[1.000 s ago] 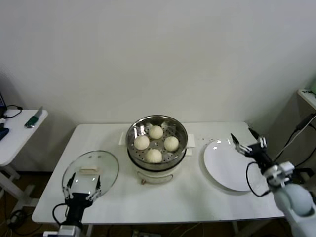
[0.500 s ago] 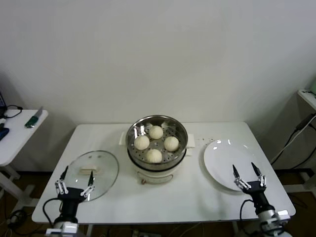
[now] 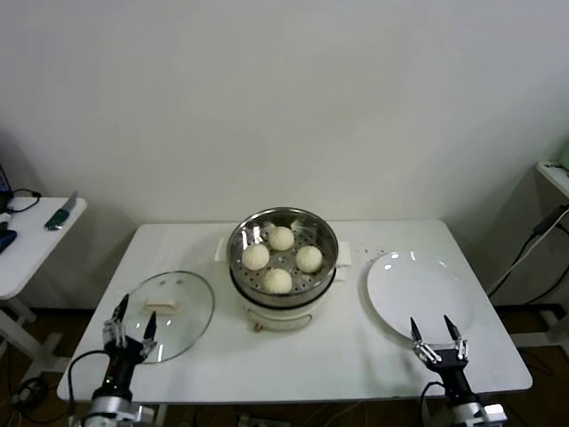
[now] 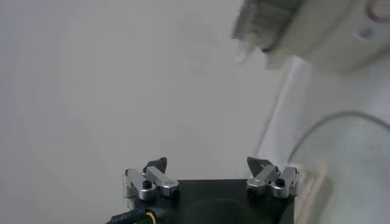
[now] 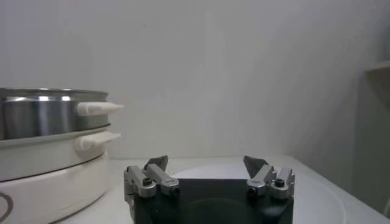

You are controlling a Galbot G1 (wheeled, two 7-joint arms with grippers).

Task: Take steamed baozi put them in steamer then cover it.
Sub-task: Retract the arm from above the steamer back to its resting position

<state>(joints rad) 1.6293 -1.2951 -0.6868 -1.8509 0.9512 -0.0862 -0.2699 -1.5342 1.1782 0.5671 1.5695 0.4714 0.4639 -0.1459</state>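
Observation:
The steamer [image 3: 283,233], a shiny steel basket on a white pot base, stands mid-table with several cream-white baozi [image 3: 282,237] inside; it also fills one side of the right wrist view [image 5: 42,115]. The cover [image 3: 167,307], a clear glass lid with a cream handle, lies flat on the table left of the steamer, and its curved edge shows in the left wrist view [image 4: 350,164]. My left gripper [image 3: 132,322] [image 4: 207,163] is open and empty at the lid's near edge. My right gripper [image 3: 431,331] [image 5: 206,161] is open and empty at the plate's near edge.
A bare white plate [image 3: 418,294] [image 5: 317,193] lies right of the steamer. A small side table [image 3: 36,233] with tools stands at the far left. A shelf [image 3: 553,173] and a hanging cable [image 3: 524,253] are at the far right.
My right gripper came down from beyond the plate's far right side to its near edge. My left gripper moved only a little, staying by the lid's near edge.

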